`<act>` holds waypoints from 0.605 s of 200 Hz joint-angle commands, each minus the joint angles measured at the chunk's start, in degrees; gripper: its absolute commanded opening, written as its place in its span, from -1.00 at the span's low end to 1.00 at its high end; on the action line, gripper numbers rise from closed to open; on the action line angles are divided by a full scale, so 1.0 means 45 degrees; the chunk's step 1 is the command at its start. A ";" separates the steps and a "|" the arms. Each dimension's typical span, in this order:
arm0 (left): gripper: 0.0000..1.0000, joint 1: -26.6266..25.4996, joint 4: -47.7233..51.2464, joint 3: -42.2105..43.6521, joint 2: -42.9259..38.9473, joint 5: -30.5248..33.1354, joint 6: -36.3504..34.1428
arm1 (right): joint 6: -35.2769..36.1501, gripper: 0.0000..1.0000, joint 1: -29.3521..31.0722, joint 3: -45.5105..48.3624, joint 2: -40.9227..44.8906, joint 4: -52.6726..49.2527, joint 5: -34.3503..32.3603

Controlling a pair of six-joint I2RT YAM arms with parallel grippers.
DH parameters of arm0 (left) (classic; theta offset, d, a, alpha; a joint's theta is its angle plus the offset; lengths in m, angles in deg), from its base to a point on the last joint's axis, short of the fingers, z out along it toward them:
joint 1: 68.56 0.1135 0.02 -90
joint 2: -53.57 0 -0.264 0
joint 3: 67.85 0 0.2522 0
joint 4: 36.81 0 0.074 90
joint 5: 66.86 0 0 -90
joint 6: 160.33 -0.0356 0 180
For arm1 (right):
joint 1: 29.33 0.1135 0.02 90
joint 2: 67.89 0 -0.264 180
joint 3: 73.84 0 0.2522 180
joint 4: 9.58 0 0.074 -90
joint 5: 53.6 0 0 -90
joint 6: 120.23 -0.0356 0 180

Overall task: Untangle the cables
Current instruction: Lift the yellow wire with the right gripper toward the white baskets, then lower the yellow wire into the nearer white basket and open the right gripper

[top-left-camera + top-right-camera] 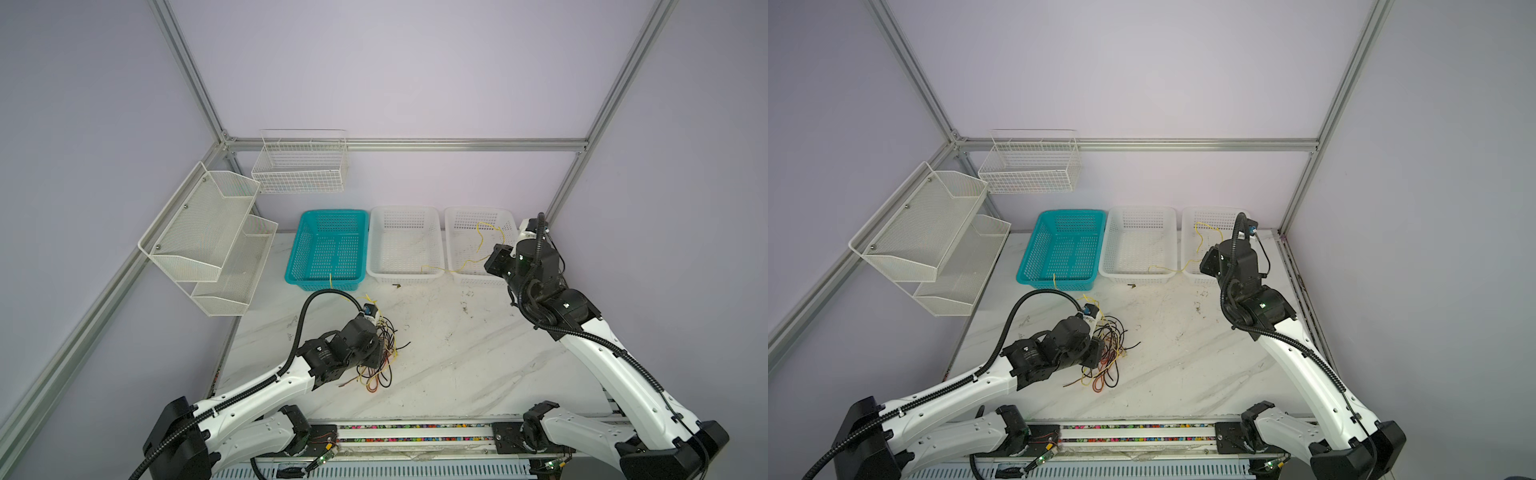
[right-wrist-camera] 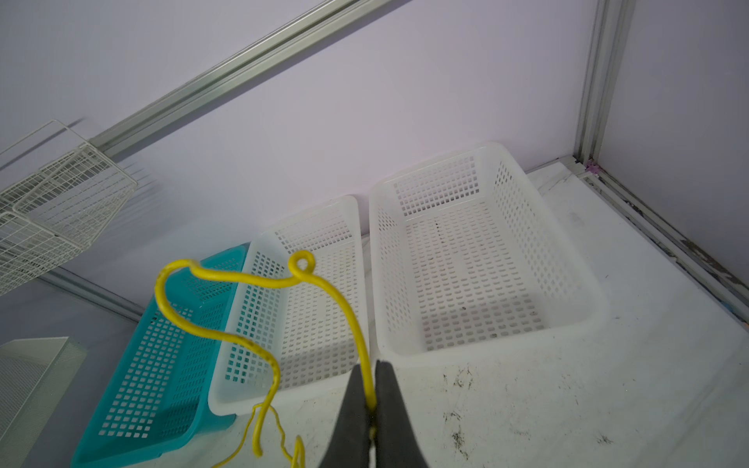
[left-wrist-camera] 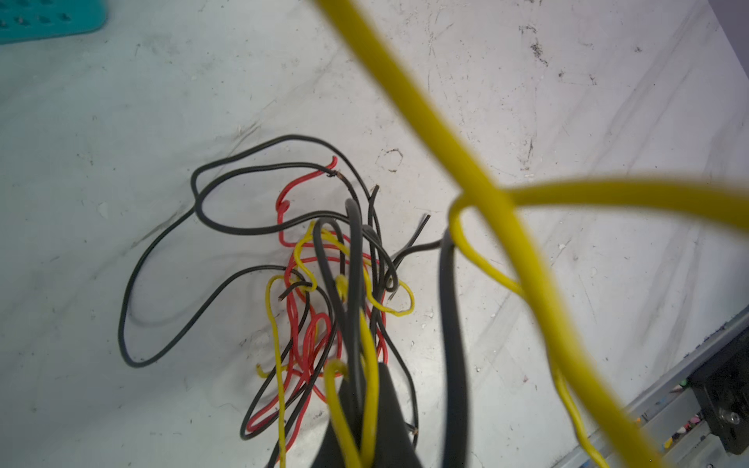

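Far left, you have the mesh rack [image 1: 199, 232] on the side wall and the wire basket [image 1: 299, 166] hung on the back wall. Next comes the teal basket [image 1: 307, 237], at the back of the table [image 1: 457, 353]; nothing lies in it.

In front of the teal basket, your left gripper [image 3: 362, 377] is held above the cables [image 1: 384, 353]. They are a loose knot of black, red and yellow strands lying on the table in the left half, a short way in front of the floor baskets. In the left wrist view the jaws are pressed together, with yellow and black strands running up between the fingers [image 3: 389, 405]. You cannot tell which strands are truly pinched. A thick, blurred yellow strand crosses close before that lens, and in both top views a yellow strand stands up near the teal basket's front wall.

Further right, the middle basket [image 1: 405, 212] and the right basket [image 1: 478, 210] stand side by side against the back wall.

Your right gripper [image 2: 371, 399] is raised at the right basket's front right corner. Its jaws are pinching the yellow cable [image 2: 227, 337], which loops up from the fingers and curls back down. In a top view one part arcs over the right basket, and the other trails left past the front rim of the middle basket. You cannot tell whether it joins the knot.
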 commanded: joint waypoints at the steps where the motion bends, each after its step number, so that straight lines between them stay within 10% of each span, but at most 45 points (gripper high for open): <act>1: -1.00 0.0035 0.1256 -0.2122 0.0518 -0.0385 -0.2420 | 0.0182 -1.00 0.0019 -0.0735 -0.0689 0.0974 -0.0280; 121: -1.00 0.0037 0.0585 -0.1209 -0.0679 0.0856 -0.4490 | 0.0799 -1.00 0.0000 -0.2735 -0.3511 0.1649 -0.0947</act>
